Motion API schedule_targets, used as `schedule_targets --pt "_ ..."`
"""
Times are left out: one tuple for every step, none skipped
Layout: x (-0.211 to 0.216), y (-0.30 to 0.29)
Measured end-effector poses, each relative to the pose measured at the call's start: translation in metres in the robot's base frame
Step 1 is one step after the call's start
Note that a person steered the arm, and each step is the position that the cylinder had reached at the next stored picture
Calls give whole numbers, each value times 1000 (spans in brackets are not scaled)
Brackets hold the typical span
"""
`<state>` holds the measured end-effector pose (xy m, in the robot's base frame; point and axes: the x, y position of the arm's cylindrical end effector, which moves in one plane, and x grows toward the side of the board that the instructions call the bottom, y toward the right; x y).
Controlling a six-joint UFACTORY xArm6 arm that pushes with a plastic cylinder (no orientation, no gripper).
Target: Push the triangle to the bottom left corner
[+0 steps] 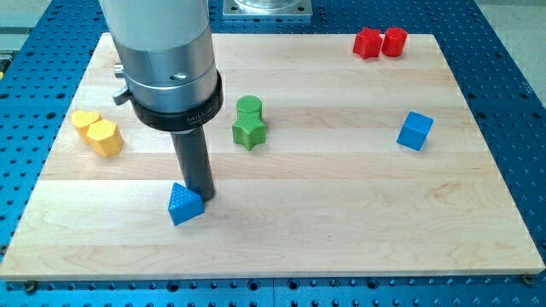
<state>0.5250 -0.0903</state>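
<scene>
A blue triangle block (184, 205) lies on the wooden board (341, 213) at the lower left of centre. My tip (203, 197) stands right against the triangle's upper right side, touching it or nearly so. The dark rod rises from there into the grey arm body at the view's top left. The board's bottom left corner (13, 271) lies well to the left of the triangle and a little below it.
Two yellow blocks (98, 131) sit at the left. A green cylinder (248, 107) and a green star block (249, 132) sit near the centre. Two red blocks (380, 42) are at the top right. A blue cube (415, 130) is at the right.
</scene>
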Motion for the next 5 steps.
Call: schedule_targets --pt "4 -15" --pt "15 15" --pt "34 1" --pt "33 -46" --pt "34 -82"
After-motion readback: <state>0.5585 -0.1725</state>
